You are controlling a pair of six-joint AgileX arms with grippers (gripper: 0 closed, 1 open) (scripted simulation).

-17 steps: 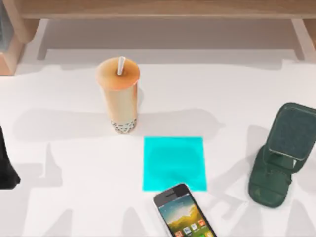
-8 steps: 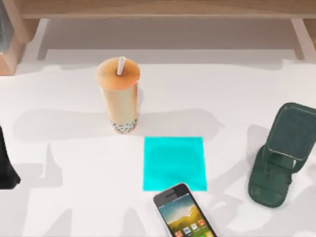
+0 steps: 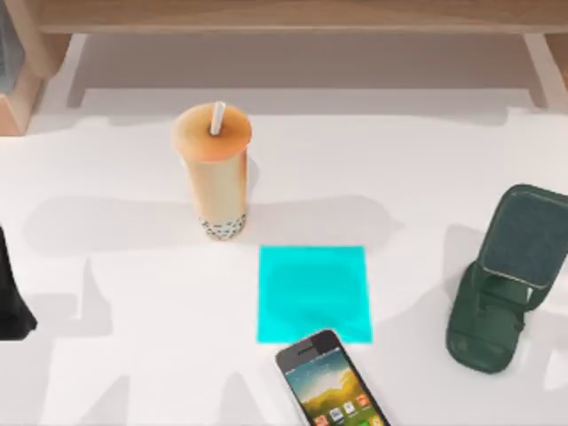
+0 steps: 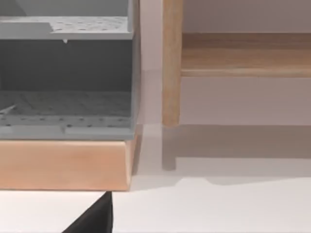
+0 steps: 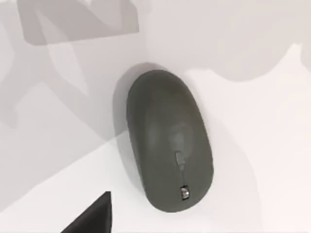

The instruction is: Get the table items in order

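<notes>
Left arm point(image 3: 11, 293) parked at table's point(image 3: 133, 355) left edge, right wrist camera above mouse point(image 5: 169, 141) — fingers' state unclear.

One cup point(image 3: 213, 169), one smartphone point(image 3: 330, 382), one mouse point(image 5: 169, 140) — one pad point(image 3: 311, 293), one stand point(image 3: 504, 277).

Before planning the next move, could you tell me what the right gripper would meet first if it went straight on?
Probably the mouse, which lies on the table directly beneath the right wrist camera; depth is unclear.
</notes>
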